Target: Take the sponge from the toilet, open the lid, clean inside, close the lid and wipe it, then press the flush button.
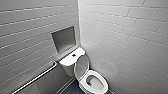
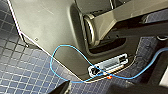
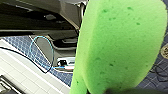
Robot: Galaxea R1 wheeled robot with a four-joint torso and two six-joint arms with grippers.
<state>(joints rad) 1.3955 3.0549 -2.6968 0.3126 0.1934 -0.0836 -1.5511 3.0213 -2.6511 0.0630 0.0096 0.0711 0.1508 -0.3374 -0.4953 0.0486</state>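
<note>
Green foam comes first: the sponge point(image 3: 120, 42) stands right against the right wrist camera, a bright, pitted slab with a rounded end, soft-looking and dry as far as I can judge. It rises out of a dark edge that I take for the right gripper point(image 3: 117, 92), so I judge that gripper closed narrow on one end of it, leaving the long free end to reach down into a bowl. The left gripper is wide open.

Under both arms lies the robot's grey base point(image 2: 47, 27), with a thin blue cable point(image 2: 65, 48) looped over it and dark blue small-tiled floor point(image 2: 20, 67) around it.

Farther off, in the head view, the toilet point(image 1: 83, 83) sits at 6 o'clock, its white oval seat down around the open bowl point(image 1: 94, 82). The lid point(image 1: 82, 65) stands upright at 11 o'clock of the bowl, greyish inner face outward, leaning back against the tank point(image 1: 71, 60); raised like that, it leaves the inside free for cleaning. On the flat tank top the flush button point(image 1: 74, 55) shows as a small dark spot. Beyond, at 11 o'clock of the tank, a square niche point(image 1: 63, 38) is set in the white tiled wall, and a metal grab bar point(image 1: 37, 77) slants along that wall at 8 o'clock.
</note>
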